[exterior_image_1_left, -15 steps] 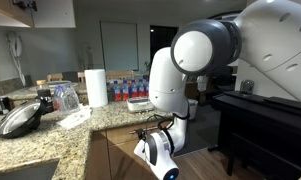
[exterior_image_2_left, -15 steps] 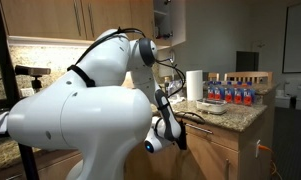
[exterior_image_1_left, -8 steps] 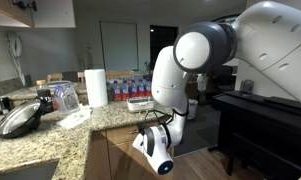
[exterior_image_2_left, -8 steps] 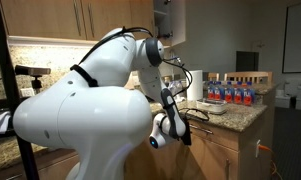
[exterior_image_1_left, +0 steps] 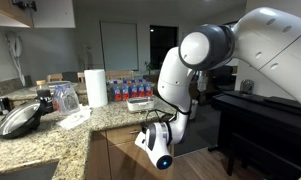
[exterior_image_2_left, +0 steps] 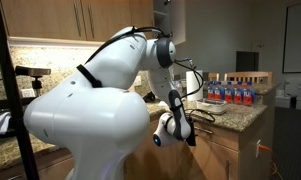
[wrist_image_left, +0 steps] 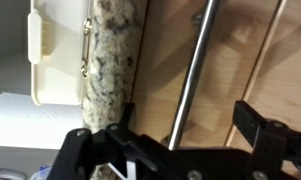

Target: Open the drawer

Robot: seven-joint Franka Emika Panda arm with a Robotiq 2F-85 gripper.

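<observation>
The claw (wrist_image_left: 180, 128) stands wide apart in the wrist view. Its fingers (wrist_image_left: 258, 130) flank the silver bar handle (wrist_image_left: 195, 70) of the drawer (wrist_image_left: 160, 60) and clamp nothing. The drawer front lies just under the granite counter edge (wrist_image_left: 110, 60). In both exterior views the claw is at the drawer front below the counter. The labels on the bottles (exterior_image_1_left: 125, 88) are too small to read.

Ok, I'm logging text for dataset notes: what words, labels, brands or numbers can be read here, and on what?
No text can be read.
Red labels on the bottles on the countertop: too small and blurred in both exterior views.
Wrist view: no print in sight.
</observation>
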